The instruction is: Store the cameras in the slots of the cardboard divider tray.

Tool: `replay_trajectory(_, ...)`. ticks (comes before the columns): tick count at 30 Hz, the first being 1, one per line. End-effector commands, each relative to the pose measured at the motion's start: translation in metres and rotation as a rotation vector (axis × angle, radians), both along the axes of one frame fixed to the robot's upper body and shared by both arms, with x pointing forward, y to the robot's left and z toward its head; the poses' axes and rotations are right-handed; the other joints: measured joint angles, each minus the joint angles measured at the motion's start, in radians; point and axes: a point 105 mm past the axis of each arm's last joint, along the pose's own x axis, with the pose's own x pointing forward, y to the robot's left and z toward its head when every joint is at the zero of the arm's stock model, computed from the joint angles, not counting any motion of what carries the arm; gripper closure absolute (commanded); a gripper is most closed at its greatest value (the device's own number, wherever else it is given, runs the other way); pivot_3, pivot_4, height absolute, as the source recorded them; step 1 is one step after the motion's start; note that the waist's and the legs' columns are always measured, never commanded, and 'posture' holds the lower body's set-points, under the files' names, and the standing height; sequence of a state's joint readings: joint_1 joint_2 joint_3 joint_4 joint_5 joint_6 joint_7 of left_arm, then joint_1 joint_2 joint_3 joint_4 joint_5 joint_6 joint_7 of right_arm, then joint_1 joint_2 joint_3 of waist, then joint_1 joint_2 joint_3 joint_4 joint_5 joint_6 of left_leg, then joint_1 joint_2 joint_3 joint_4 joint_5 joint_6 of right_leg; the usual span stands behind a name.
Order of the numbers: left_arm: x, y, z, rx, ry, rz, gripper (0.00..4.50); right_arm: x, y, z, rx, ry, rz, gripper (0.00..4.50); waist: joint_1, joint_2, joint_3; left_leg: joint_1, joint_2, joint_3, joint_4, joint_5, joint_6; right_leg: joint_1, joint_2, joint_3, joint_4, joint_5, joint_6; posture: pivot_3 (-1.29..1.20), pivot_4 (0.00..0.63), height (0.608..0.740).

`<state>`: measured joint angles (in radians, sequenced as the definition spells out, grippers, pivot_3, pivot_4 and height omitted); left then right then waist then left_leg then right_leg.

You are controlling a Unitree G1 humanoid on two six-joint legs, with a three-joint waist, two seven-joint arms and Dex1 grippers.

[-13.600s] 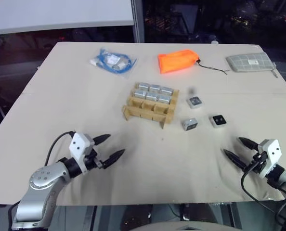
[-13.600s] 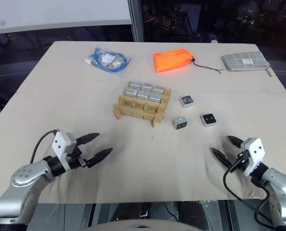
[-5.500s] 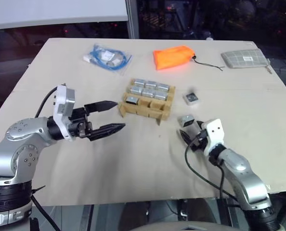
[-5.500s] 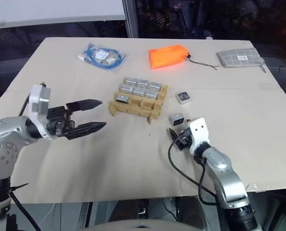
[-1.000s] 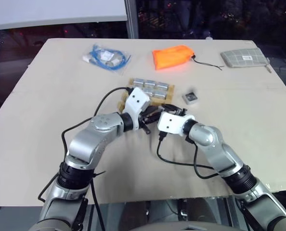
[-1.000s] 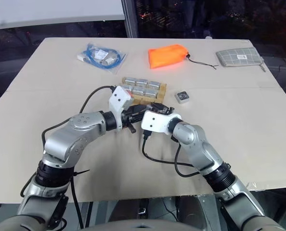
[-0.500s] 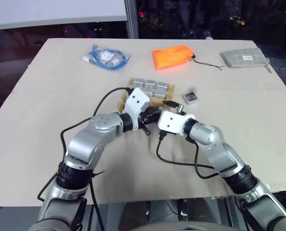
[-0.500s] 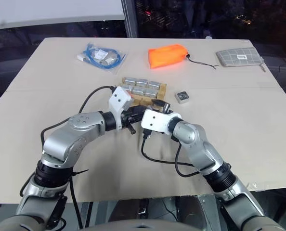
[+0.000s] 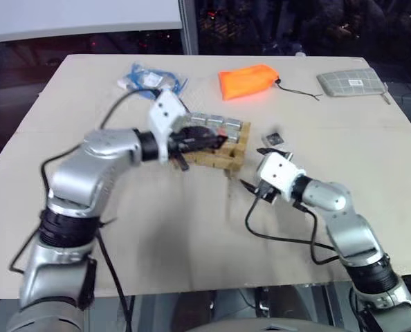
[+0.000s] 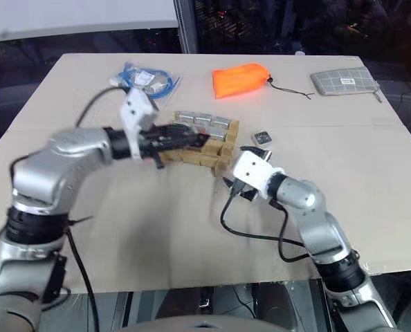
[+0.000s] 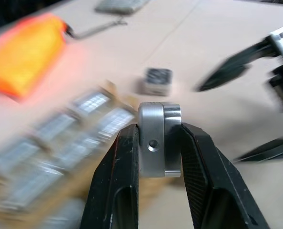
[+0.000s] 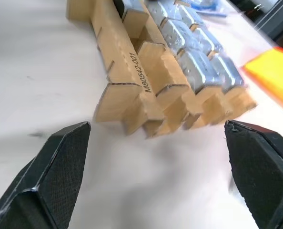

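We see most slots of the cardboard tray (image 9: 216,145) already filled with silver cameras; one camera (image 9: 273,139) lies loose on the table just beside it, and a few front slots look empty. Our left gripper (image 11: 158,143) is clamped on another camera (image 11: 159,138) above the tray; our right gripper (image 12: 156,171) hangs wide apart, empty, near the tray

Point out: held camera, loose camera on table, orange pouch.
held camera (image 11: 159,139), left wrist view, its metal side.
loose camera (image 9: 274,139), left eye view, its top.
orange pouch (image 9: 249,81), left eye view, its middle.
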<state>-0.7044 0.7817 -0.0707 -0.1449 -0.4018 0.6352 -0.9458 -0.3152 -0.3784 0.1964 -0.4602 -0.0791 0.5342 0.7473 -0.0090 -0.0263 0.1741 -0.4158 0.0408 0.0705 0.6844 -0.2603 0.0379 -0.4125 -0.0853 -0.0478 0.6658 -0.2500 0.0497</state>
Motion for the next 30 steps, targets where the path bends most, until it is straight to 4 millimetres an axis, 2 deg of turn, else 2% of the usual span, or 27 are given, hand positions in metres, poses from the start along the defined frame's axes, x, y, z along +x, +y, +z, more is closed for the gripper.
replay_trajectory(1, 0.008, 0.008, 0.009, 0.133, -0.079, -0.11, 3.62, -0.013, -0.016, 0.031, 0.102, 0.032, 0.025, 0.03, 0.002, 0.0, 0.0, 0.0, 0.0, 0.0, 0.0, 0.0, 0.0, 0.0, 0.0, 0.0, -0.001, 0.0, 0.0, 0.0, 0.15, 0.74)
replay_trajectory(5, 0.025, 0.013, 0.013, 0.279, -0.09, -0.227, 3.62, -0.028, -0.041, 0.052, 0.141, 0.113, 0.04, 0.03, 0.018, 0.0, 0.0, -0.002, 0.0, 0.002, 0.0, -0.001, 0.001, 0.0, 0.0, -0.002, -0.004, 0.0, 0.0, 0.0, 0.15, 0.74)
replay_trajectory(9, 0.04, 0.013, 0.011, 0.384, -0.075, -0.308, 3.62, -0.032, -0.064, 0.076, 0.203, 0.127, 0.003, 0.03, 0.024, 0.0, 0.0, -0.004, -0.001, 0.004, 0.0, -0.001, 0.002, 0.0, 0.0, -0.003, -0.005, 0.0, 0.0, 0.0, 0.15, 0.74)
replay_trajectory(12, 0.045, 0.007, 0.005, 0.44, -0.054, -0.383, 3.62, -0.041, -0.073, 0.079, 0.213, 0.168, -0.005, 0.03, 0.026, 0.0, 0.0, -0.006, -0.001, 0.002, 0.0, -0.002, 0.003, 0.0, 0.0, -0.005, -0.005, 0.0, 0.0, 0.0, 0.15, 0.74)
replay_trajectory(15, 0.048, -0.004, 0.003, 0.447, -0.042, -0.435, 3.62, -0.051, -0.07, 0.08, 0.231, 0.213, 0.025, 0.03, 0.023, 0.0, 0.0, -0.008, -0.001, 0.002, 0.0, -0.003, 0.004, -0.001, 0.0, -0.007, -0.007, 0.0, 0.0, 0.0, 0.15, 0.74)
replay_trajectory(20, 0.051, -0.008, -0.004, 0.541, -0.017, -0.483, 3.62, -0.064, -0.062, 0.078, 0.223, 0.271, 0.077, 0.03, 0.022, 0.0, 0.001, -0.015, -0.001, 0.0, 0.002, -0.003, 0.004, -0.007, -0.001, -0.008, -0.005, 0.0, 0.001, 0.0, 0.15, 0.74)
replay_trajectory(24, 0.06, -0.007, -0.004, 0.677, -0.048, -0.452, 3.62, -0.065, -0.061, 0.077, 0.215, 0.286, 0.072, 0.03, 0.022, 0.0, 0.001, -0.016, -0.001, -0.001, 0.002, -0.004, 0.007, -0.007, -0.001, -0.009, -0.005, 0.0, 0.001, 0.0, 0.15, 0.74)
replay_trajectory(30, 0.06, -0.012, 0.004, 0.754, -0.059, -0.482, 3.62, -0.065, -0.061, 0.078, 0.208, 0.29, 0.068, 0.03, 0.02, 0.0, 0.001, -0.016, -0.001, -0.001, 0.003, -0.005, 0.008, -0.007, -0.002, -0.009, -0.005, 0.0, 0.001, 0.0, 0.15, 0.74)
